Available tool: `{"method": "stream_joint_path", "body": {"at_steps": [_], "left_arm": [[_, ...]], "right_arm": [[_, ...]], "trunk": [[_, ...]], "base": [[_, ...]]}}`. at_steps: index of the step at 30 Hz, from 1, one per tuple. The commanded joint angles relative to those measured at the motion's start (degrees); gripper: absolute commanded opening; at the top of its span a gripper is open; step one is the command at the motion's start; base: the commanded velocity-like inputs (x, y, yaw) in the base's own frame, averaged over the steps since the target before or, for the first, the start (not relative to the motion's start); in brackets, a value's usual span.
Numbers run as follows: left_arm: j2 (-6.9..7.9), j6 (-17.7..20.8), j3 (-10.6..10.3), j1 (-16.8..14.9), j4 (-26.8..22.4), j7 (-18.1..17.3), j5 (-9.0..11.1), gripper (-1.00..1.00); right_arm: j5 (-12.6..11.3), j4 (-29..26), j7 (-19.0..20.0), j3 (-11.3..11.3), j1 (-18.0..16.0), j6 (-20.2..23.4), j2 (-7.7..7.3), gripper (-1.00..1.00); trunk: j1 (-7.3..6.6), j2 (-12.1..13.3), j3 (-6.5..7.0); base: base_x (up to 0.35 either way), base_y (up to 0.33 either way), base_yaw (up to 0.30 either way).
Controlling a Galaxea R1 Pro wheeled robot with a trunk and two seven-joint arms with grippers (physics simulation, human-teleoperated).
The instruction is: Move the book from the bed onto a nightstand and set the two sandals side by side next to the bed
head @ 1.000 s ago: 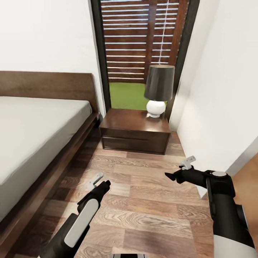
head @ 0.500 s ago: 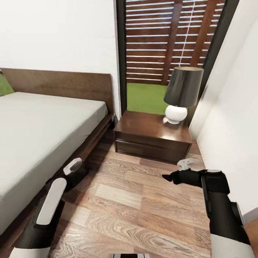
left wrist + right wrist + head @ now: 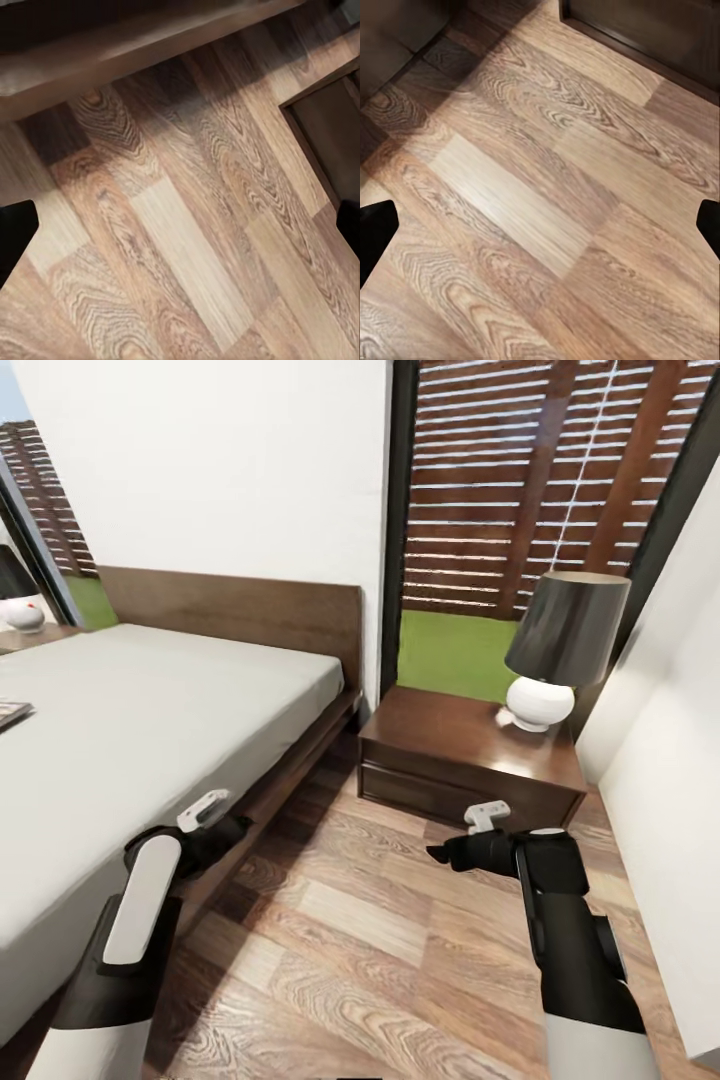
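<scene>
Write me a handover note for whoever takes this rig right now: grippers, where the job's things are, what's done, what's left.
Left gripper: open, holding nothing, low beside the bed frame.
Right gripper: open, holding nothing, over the wood floor in front of the nightstand.
Book: a thin dark item at the head view's left edge looks like it; still on the bed.
Nightstand top has a lamp at one side, free space beside it.
Sandals: not located.
Done: nothing yet. Left: book to a nightstand, both sandals beside the bed.

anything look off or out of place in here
Only the book, lying on the bed at the head view's left edge. The lamp stands upright on the nightstand; nothing looks spilled or damaged.
</scene>
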Motion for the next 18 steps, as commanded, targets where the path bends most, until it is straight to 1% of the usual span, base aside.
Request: {"method": "stream_joint_path", "body": {"at_steps": [1,9,18], "left_arm": [[-0.02,0.7,-0.2,-0.1,-0.1,0.5,0.5,1.00],[0.09,2.1,-1.6,-0.2,-0.1,0.7,0.4,1.00],[0.36,2.3,-2.0,0.0,0.1,0.7,0.3,1.00]], "right_arm": [[0.5,-0.1,0.4,0.1,0.0,0.2,0.18,1.00],[0.5,-0.2,-0.1,0.9,0.3,0.2,0.58,1.00],[0.5,-0.2,0.0,1.0,0.5,0.2,0.61,1.00]], "trunk": [[-0.03,0.0,0.17],[-0.24,0.1,1.95],[-0.47,0.2,3.94]], "base": [[0.001,0.000,0.280],[0.001,0.000,0.280],[0.000,0.000,0.273]]}}
